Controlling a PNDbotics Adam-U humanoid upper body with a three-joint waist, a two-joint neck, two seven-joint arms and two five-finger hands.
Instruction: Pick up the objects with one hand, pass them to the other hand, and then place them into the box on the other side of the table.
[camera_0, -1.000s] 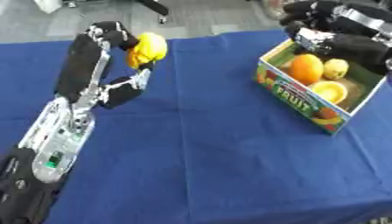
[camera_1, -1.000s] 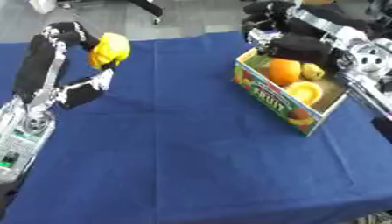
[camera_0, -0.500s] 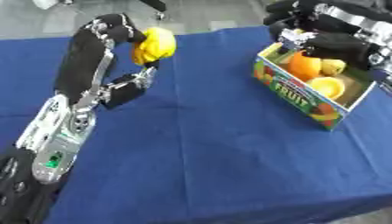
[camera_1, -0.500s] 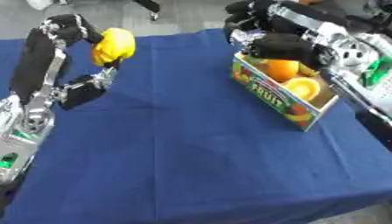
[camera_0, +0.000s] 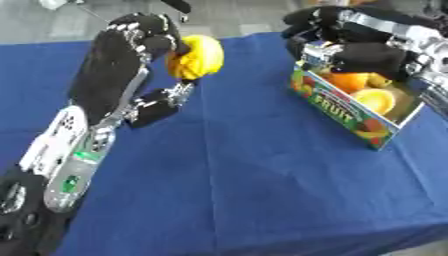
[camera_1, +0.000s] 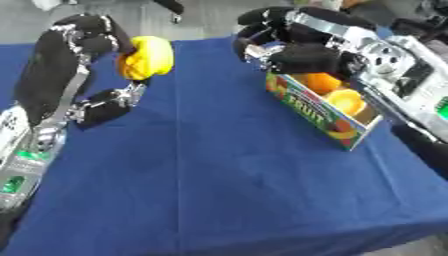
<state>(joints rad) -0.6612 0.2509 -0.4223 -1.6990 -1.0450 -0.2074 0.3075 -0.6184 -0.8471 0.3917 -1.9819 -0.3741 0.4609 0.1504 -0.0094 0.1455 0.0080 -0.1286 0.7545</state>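
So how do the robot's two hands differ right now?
The left hand is curled round a yellow fruit, held up above the blue table; the right hand holds nothing. The left hand is over the table's left side, while the right hand hovers by the fruit box, at its far end. Both are black with silver joints.

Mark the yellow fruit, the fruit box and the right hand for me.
yellow fruit (camera_0: 196, 56), left eye view, middle of its rounded side.
fruit box (camera_0: 337, 109), left eye view, printed front wall.
right hand (camera_1: 302, 56), right eye view, back of the palm.
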